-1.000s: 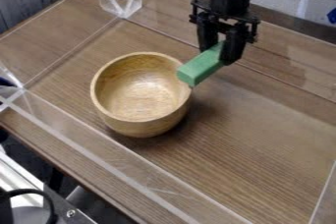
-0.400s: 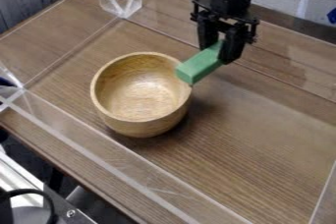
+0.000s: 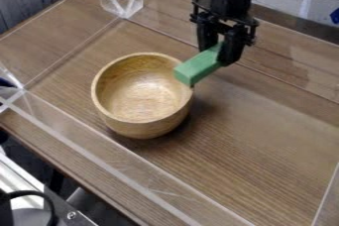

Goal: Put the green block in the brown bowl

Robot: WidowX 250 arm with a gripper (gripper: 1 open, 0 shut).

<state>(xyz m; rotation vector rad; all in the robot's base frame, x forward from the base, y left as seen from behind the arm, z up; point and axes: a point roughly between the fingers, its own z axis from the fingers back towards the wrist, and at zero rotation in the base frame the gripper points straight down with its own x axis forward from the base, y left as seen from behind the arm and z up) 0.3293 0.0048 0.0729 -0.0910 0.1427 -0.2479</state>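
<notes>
**One block clamped at the bowl's edge**

Camera view: the gripper [image 3: 228, 50] has its jaws closed on the upper end of the green block [image 3: 201, 66], which hangs tilted, its lower end over the right rim of the brown bowl [image 3: 142, 94]. Best to carry it leftward over the hollow before letting go, lest it catch the rim.

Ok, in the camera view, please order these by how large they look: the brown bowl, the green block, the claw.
1. brown bowl, clearly the largest.
2. claw with its black fingers.
3. green block.
The claw and block look close in size, so their order is unsure.
</notes>
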